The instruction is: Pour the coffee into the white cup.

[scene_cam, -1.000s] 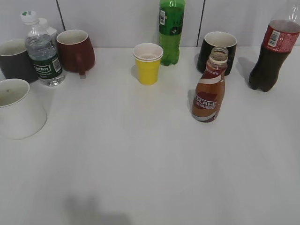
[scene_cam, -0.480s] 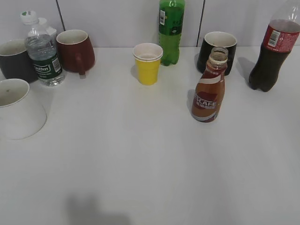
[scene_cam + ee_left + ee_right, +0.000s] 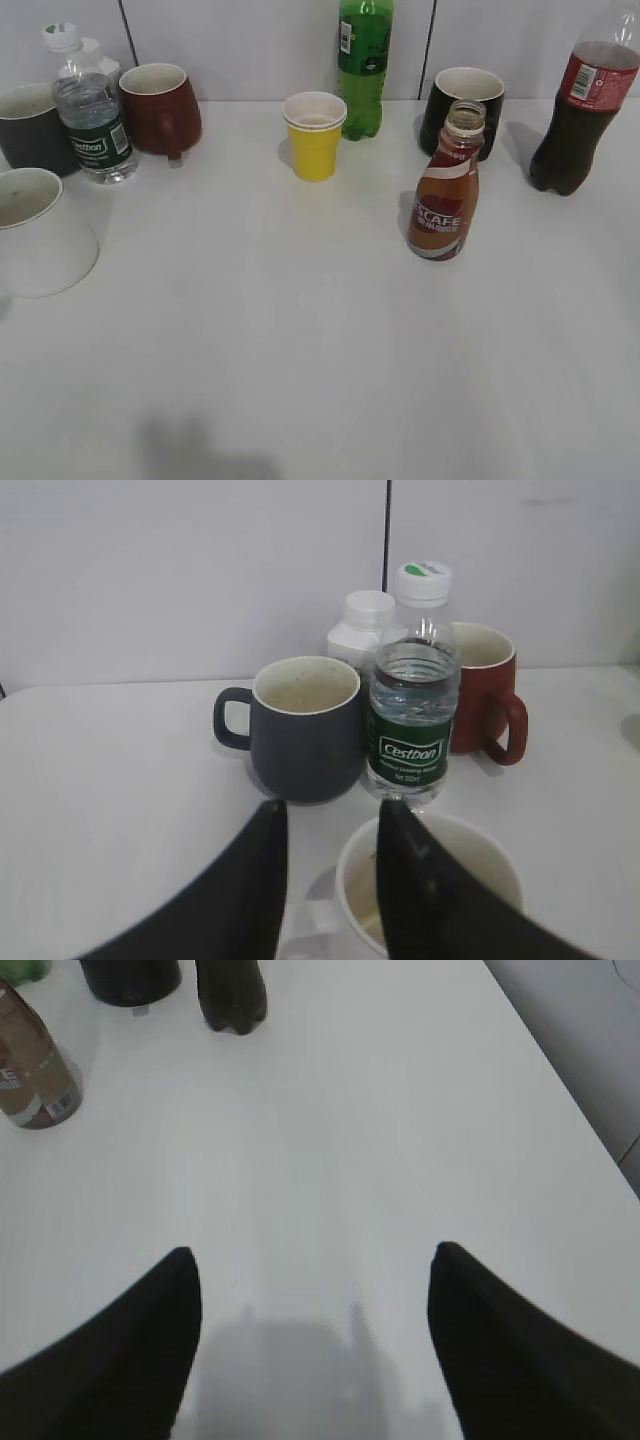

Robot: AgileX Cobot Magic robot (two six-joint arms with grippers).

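Note:
The coffee [image 3: 445, 190] is a small waisted bottle with a red-brown label and no cap. It stands upright right of centre and also shows at the left edge of the right wrist view [image 3: 35, 1065]. The white cup [image 3: 40, 245] stands at the left edge of the table. In the left wrist view the white cup [image 3: 480, 865] lies just under my left gripper [image 3: 330, 808]. The jaws are part open, one finger over its handle side and one over its mouth; I cannot tell if they touch it. My right gripper [image 3: 315, 1255] is wide open and empty above bare table, right of the coffee.
A dark grey mug [image 3: 30, 125], a water bottle [image 3: 92, 110] and a red mug [image 3: 162, 108] stand behind the white cup. A yellow paper cup [image 3: 315, 135], a green bottle [image 3: 365, 65], a black mug [image 3: 462, 108] and a cola bottle [image 3: 575, 110] line the back.
The white cup sits where it did a second ago. Nothing else has visibly moved.

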